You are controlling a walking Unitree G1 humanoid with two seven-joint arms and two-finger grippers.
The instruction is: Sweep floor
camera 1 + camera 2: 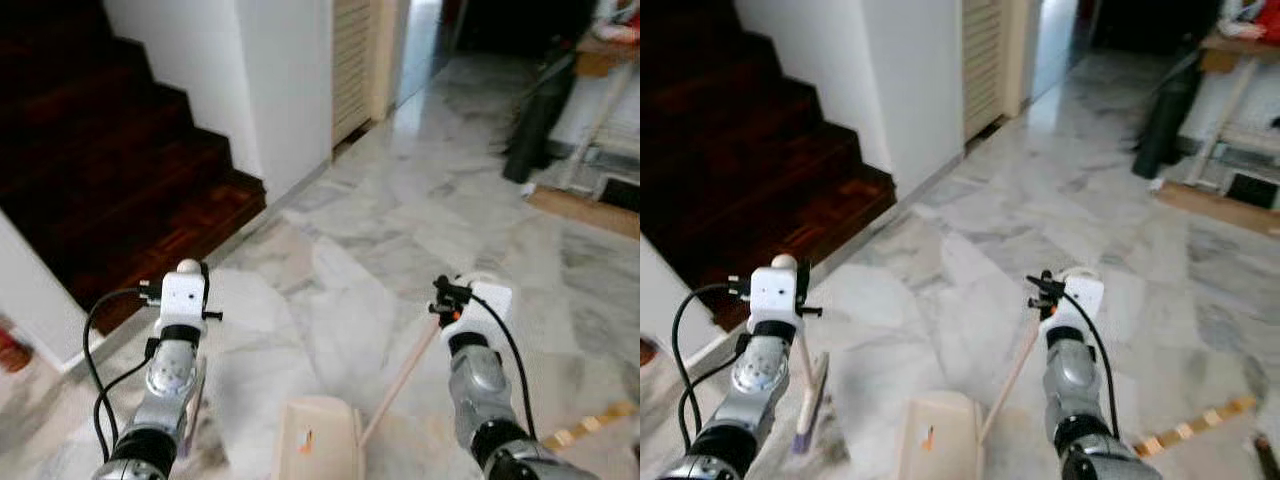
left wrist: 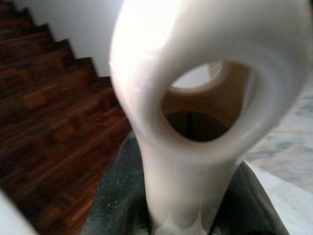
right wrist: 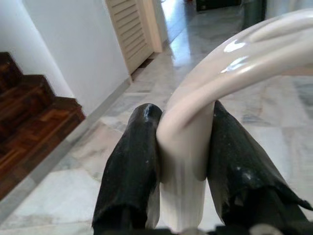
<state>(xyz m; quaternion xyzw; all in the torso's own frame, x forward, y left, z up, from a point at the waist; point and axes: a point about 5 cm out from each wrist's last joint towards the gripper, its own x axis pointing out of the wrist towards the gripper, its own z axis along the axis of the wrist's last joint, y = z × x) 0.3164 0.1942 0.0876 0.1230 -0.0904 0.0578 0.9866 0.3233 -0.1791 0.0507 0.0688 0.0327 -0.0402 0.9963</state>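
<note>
Near, low centre: cream plastic dustpan (image 1: pixel 318 438) on marble floor (image 1: pixel 400 230), smooth and slick; long thin handle (image 1: pixel 400 380) slants up to right hand (image 3: pixel 182 147), fingers clamped on glossy looped grip. Light, stiff, likely slippery. Left hand (image 1: pixel 790 285) grips broom (image 1: pixel 810 400) by white ringed top (image 2: pixel 195 98); bristles low left. Dark wooden stairs (image 1: pixel 110 170) far left.

Home hallway: marble-tile floor (image 1: pixel 400 230), dark wood stairs (image 1: pixel 110 170) w/ white wall (image 1: pixel 270 80), louvred door (image 1: pixel 352 60), doorway to another rm beyond.
</note>
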